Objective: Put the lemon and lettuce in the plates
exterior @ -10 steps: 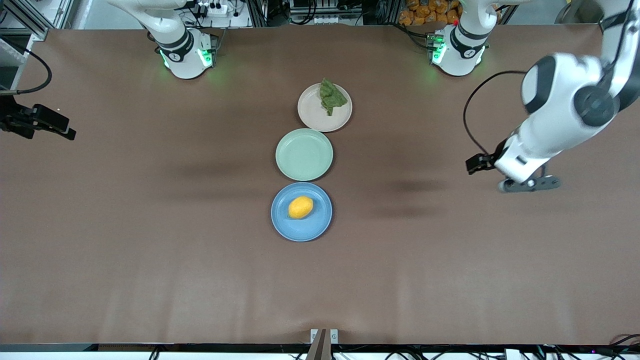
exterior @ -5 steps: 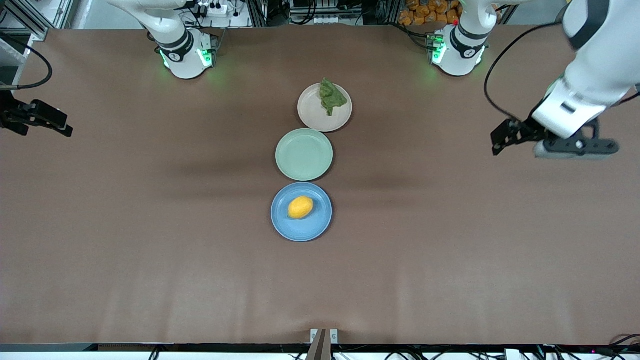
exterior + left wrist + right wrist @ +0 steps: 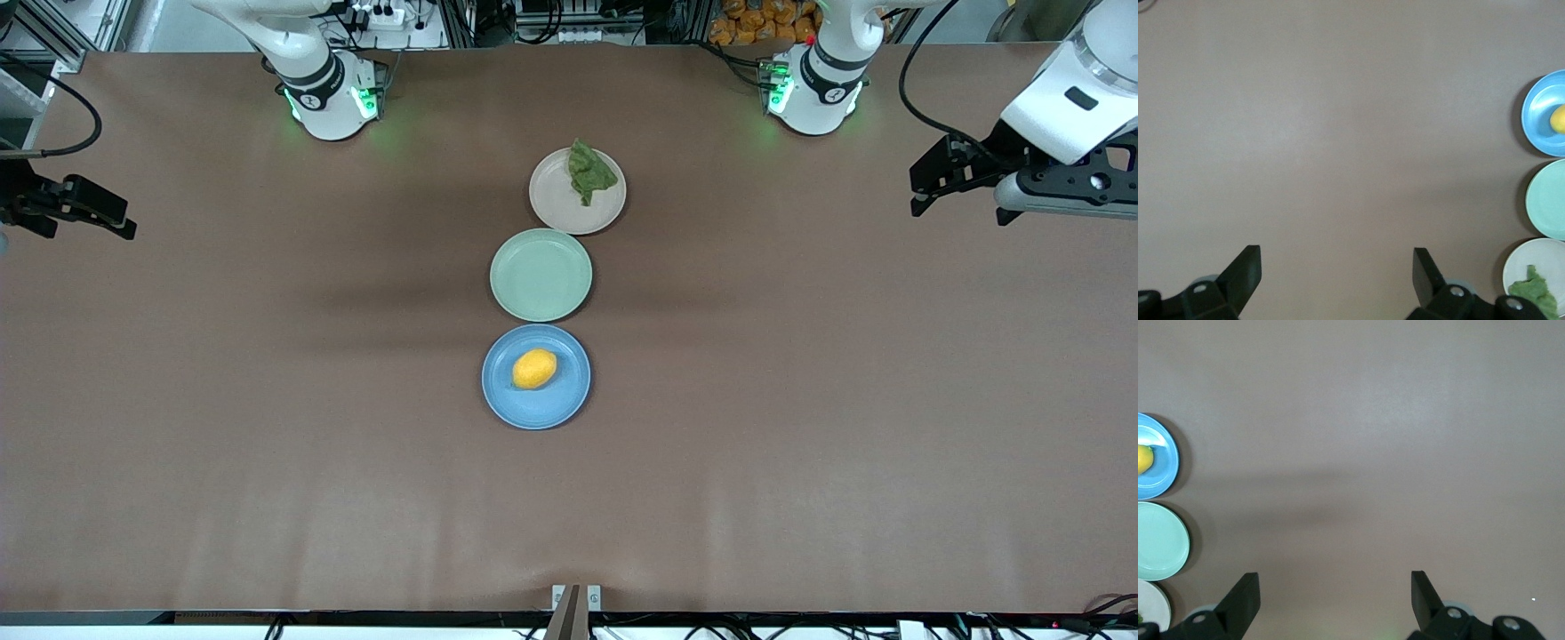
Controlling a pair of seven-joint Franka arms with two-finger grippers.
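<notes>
Right gripper (image 3: 76, 206) parked over the table's right-arm edge, fingers apart, empty. Lemon (image 3: 534, 368) resting in blue plate (image 3: 573, 396), lettuce (image 3: 589, 172) on beige plate (image 3: 556, 209). Left gripper (image 3: 942, 182) spread wide, empty, over left-arm edge. Seemingly finished; best kept clear of plates.

Worktop (image 3: 800, 462): brown, matte, a few faint creases toward the front camera's edge.
Pale green plate (image 3: 540, 274): round, shallow, nothing on it, sitting mid-worktop in the middle of a row of three plates; it shows at the edge of both wrist views too (image 3: 1550, 200) (image 3: 1159, 541).
Orange packets (image 3: 760, 20): a heap just off the worktop's edge, near the left arm's base.
Power strip (image 3: 378, 14): white, plugs in it, off the worktop near the right arm's base.
Small bracket (image 3: 575, 597): at the worktop's edge nearest the front camera.
</notes>
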